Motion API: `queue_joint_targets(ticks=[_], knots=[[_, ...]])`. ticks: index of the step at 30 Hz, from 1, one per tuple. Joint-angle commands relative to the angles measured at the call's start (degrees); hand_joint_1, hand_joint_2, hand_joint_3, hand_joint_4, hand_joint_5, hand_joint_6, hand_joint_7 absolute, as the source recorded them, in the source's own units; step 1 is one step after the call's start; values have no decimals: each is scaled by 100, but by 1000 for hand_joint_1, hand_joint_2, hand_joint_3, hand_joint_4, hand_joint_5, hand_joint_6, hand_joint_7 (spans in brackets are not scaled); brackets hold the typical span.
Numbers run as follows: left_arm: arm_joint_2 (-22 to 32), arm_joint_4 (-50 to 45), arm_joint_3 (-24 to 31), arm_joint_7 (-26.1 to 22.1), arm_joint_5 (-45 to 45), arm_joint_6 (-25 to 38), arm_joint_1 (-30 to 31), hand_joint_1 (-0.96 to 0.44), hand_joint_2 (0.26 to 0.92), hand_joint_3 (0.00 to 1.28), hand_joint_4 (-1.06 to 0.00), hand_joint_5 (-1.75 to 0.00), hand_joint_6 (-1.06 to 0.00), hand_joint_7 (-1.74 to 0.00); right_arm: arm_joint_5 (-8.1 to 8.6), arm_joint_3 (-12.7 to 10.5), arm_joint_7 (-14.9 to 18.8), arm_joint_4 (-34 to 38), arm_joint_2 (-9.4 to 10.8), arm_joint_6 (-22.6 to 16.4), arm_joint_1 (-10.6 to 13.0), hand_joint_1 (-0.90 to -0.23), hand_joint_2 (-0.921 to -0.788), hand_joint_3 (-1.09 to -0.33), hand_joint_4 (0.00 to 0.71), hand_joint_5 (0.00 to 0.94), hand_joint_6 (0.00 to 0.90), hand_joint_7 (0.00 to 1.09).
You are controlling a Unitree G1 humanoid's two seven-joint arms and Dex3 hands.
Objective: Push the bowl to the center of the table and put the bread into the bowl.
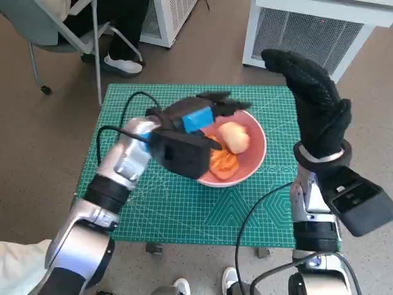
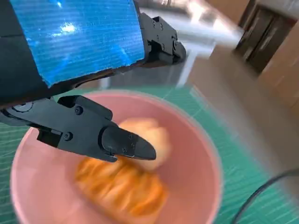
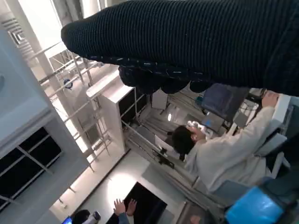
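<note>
Green mat covers your tabletop (image 1: pixel 184 215) — the pink bowl (image 1: pixel 255 161) sits near centre, bread (image 1: pixel 233 136) already inside. Your left robot hand (image 1: pixel 199 117) hovers directly over it, fingers apart, empty; the right robot hand (image 1: pixel 313 101) is raised at the right, open.

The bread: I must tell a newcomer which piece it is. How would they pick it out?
On the green mat, find the pink bowl under the left hand. The bread is the orange, ridged loaf inside it, unlike the pale, rounded lump beside it.
</note>
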Motion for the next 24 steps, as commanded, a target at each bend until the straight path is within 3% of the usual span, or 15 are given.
queue_joint_targets(ticks=[1,6,15,20,24], knots=[[52,-407,608,73,-739,-218,303,-428,917,22,1,1,-166,-1,-94,-30,-102,-33,-50,42,131,-553,-921,-846,-1,420,-1,546],[-127,-847,1198,171,-1587,-359,650,-435,920,48,1,1,-202,-22,-115,-26,-167,-45,-72,27,82,-545,-921,-836,-1,425,-1,549],[-623,-1636,1948,391,-2841,-869,1253,-505,921,168,-69,-29,-280,-75,55,-8,-82,24,-77,69,-129,-524,-921,-810,8,436,-1,580],[-914,-1833,2216,546,-3252,-1250,1479,-531,921,241,-172,-49,-331,-99,150,19,-9,80,-40,92,-271,-526,-921,-788,70,339,-1,599],[-1209,-1946,2363,749,-3474,-1472,1569,-509,921,255,-251,-47,-384,-107,129,42,-19,111,0,99,-376,-530,-921,-779,97,297,-1,602]])
